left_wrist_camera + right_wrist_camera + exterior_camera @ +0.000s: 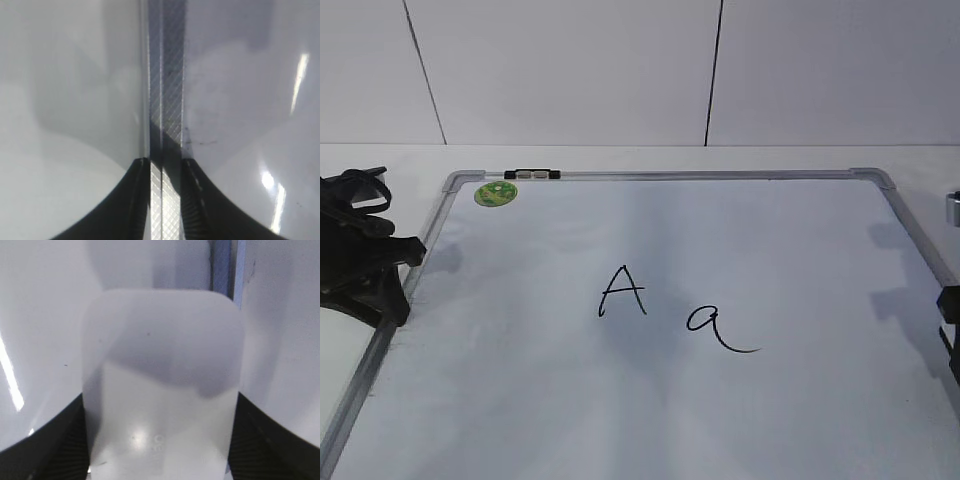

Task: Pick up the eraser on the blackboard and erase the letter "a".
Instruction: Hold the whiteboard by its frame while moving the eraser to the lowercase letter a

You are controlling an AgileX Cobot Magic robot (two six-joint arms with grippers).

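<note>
Fingers (45,450) flanking eraser (162,380) — perhaps gripping, frame (222,270) behind

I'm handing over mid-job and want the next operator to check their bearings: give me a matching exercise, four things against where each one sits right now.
Things:
1. eraser
2. letter "a"
3. green sticker
4. capital "A"

Places:
A. far left corner of the blackboard
B. between the right pincer's jaws, in the right wrist view
C. mid-board, right one of the two letters
D. mid-board, left one of the two letters

Pairs: 1-B, 2-C, 3-A, 4-D
</note>
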